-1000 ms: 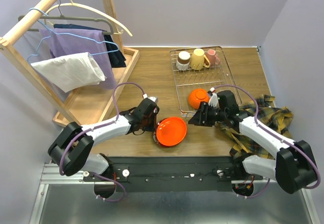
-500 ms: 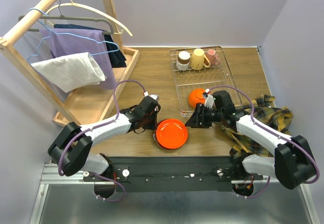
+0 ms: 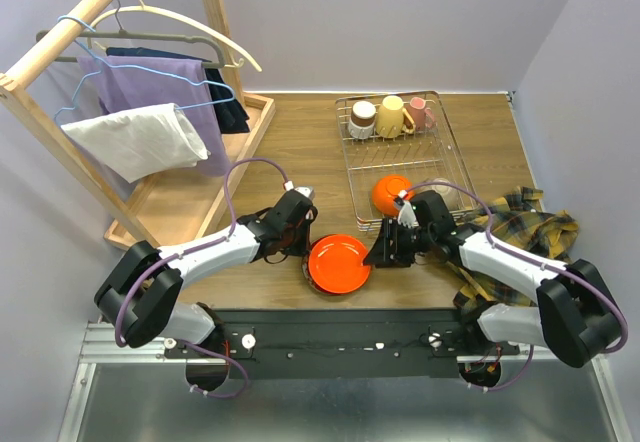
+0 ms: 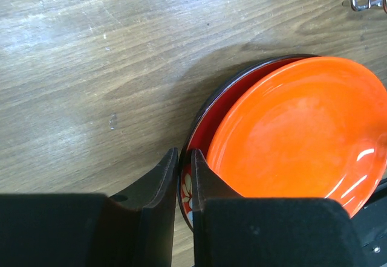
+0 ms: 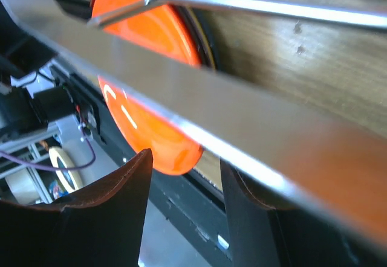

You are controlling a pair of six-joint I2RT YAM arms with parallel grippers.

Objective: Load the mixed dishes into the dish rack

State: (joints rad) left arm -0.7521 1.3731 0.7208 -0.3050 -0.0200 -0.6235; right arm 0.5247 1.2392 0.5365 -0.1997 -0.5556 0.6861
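Left wrist: left end effector (image 4: pixel 183 159) seemingly pinches flowered plate (image 4: pixel 211 122) rim; right end effector (image 3: pixel 380 252), open, has neared.

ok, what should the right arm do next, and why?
Probably ease the right gripper onto the orange plate's rim and close. Its jaws stand open with that rim just ahead, while the left gripper pinches the rim of the flowered plate beneath it.
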